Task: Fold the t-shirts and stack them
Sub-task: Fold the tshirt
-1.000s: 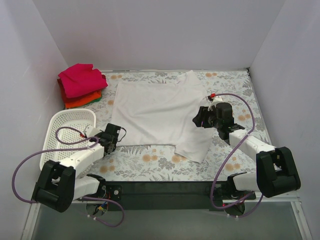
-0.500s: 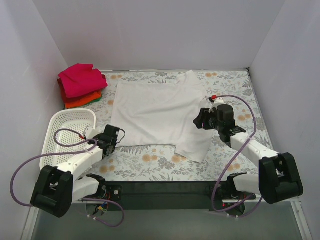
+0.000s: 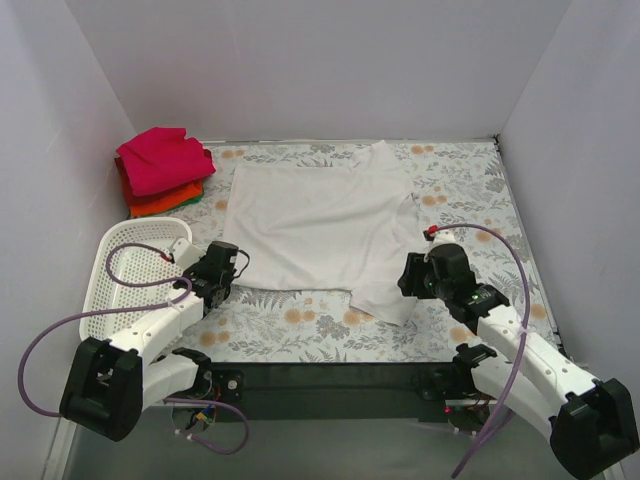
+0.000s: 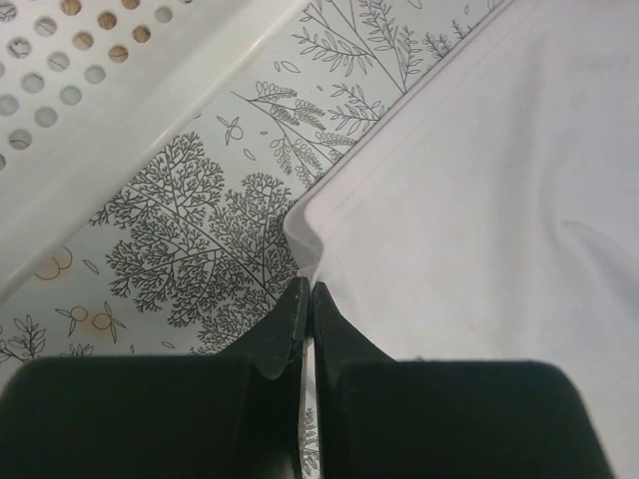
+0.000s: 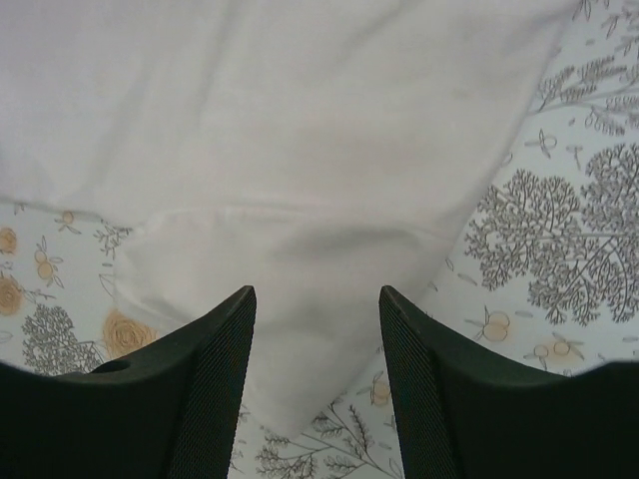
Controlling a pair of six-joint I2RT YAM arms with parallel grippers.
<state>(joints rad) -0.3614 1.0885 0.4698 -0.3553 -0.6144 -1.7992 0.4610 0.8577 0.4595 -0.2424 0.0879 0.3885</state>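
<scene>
Left wrist view: left gripper (image 4: 306, 291), jaws pressed together at a near corner of the white t-shirt (image 3: 320, 225) spread flat on the table (image 3: 470, 180), right gripper (image 5: 315, 295) spread wide above the other; a thin pinch could slip, skewing the fold.

The table (image 3: 470, 190) has a floral cover printed with grey leaves and orange blossoms. A white t-shirt (image 3: 315, 225) lies spread flat across its middle, with one flap reaching toward the near right. In the far left corner sits a folded stack: a magenta-pink t-shirt (image 3: 160, 160) on top, a red-orange t-shirt (image 3: 160, 204) beneath it, and a sliver of a green t-shirt (image 3: 196, 203) lowest. A white mesh basket (image 3: 150, 222) stands at the near left, close to the white t-shirt's corner, with bare table between them.
</scene>
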